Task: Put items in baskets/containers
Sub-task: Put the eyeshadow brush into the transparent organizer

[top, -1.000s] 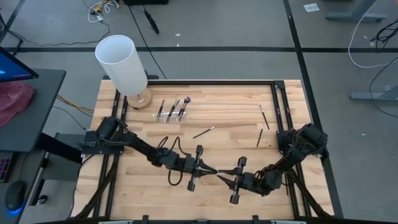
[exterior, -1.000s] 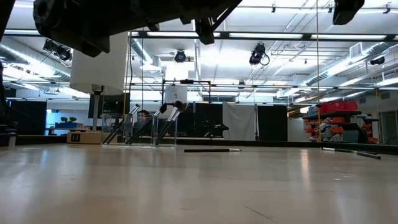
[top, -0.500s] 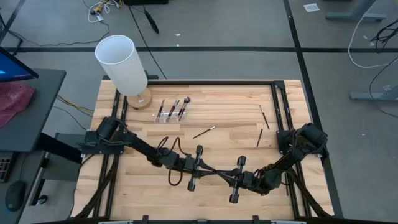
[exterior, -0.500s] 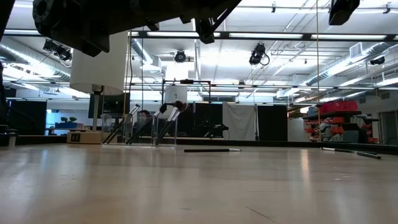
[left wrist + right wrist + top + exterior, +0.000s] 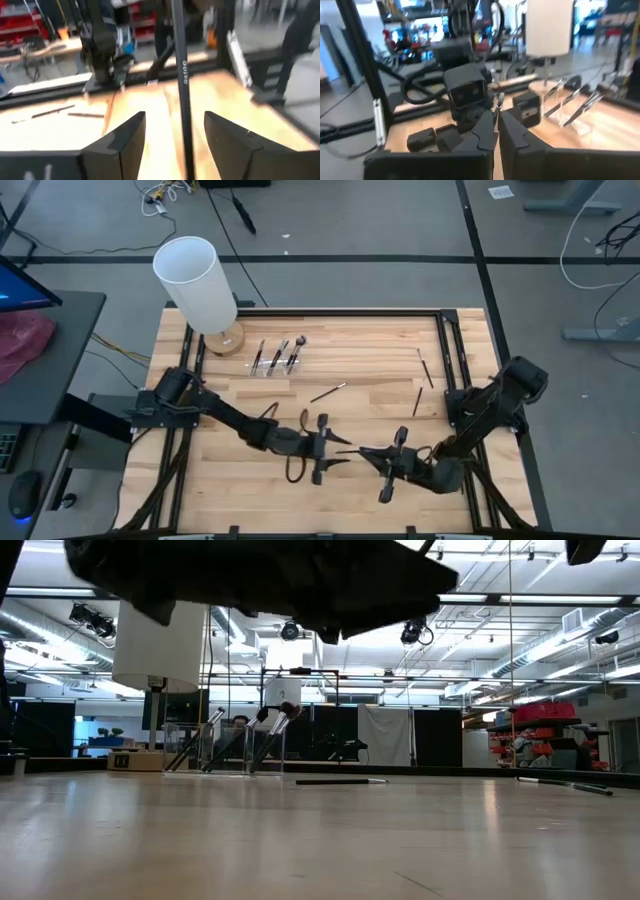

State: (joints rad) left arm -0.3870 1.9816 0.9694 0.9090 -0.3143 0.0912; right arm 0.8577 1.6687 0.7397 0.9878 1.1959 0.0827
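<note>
Wooden table (image 5: 380,350) is sitting in an open lab bay, and both arms are meeting at its near centre for a brush handover.

- Right gripper (image 5: 496,131) is pinching fully closed on the brush (image 5: 352,450); the right wrist view is showing the shaft end poking out between the pressed fingers.
- Left gripper (image 5: 175,142) is standing wide, gripping nothing. The brush shaft is running through the gap between its fingers (image 5: 122,142), apparently not touching either.
- Clear holder (image 5: 277,362) is sitting far left, just beside the base of the white cylinder (image 5: 195,275), with three brushes (image 5: 270,735) leaning in it.
- Three loose brushes are lying on the board: one mid-table (image 5: 328,392), two far right (image 5: 425,368).

Judgement: the handover is still under way and the left gripper's grip on the brush comes next, before any carry to the holder. To do it well:
- Bring the left gripper in along the shaft line, so a finger is not knocking the brush sideways.
- Keep the right pinch firm, since a thin handle is likely to pivot.
- Approach the holder from above, aiming for a free slot clear of the leaning brushes and the cylinder.
</note>
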